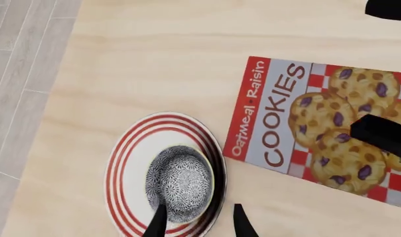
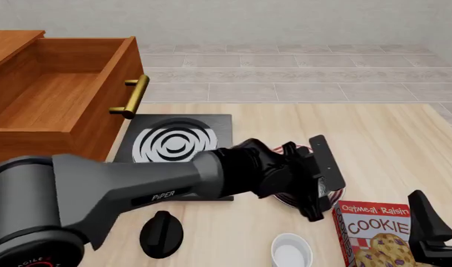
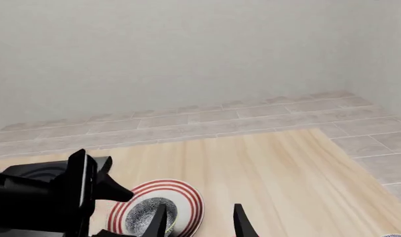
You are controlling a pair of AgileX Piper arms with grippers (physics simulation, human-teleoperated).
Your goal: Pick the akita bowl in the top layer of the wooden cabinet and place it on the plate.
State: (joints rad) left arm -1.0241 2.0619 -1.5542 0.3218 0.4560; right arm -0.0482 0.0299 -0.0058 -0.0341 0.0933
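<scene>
1. The akita bowl (image 1: 179, 183) is shown resting upright inside the plate (image 1: 125, 163), offset toward the plate's 4 o'clock rim in the left wrist view; its mouth faces up, and being round it has no long axis.
2. The left gripper (image 1: 197, 222) is seen with fingers parted above the bowl, one tip over the bowl and one outside its rim; nothing is held.
3. The right gripper (image 3: 199, 221) is likewise parted and empty.
4. The bowl is judged rigid, light, glazed and breakable; a hold across the rim wall is suggested.
5. The top layer (image 2: 59, 97) of the wooden cabinet (image 2: 10, 41) is shown pulled out at 10 o'clock in the front view.
</scene>
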